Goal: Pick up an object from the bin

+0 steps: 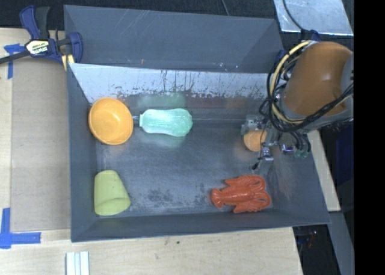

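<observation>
You have the gripper point(264, 150) by the right wall of the bin point(180, 42), beside a small orange round thing point(252, 141), but you cannot tell whether it grips, so the lift looks undone.

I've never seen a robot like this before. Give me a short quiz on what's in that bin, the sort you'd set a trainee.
1. True or false: the gripper is at the left side of the bin.
2. Which thing lies right beside the orange bowl? A) a pale green bottle-shaped thing B) a black shoe C) a blue ball
3. Fill in: the red lobster toy lies in the picture's lower ____ part of the bin.

Key: 1 false, it is at the right side; 2 A; 3 right.
</observation>
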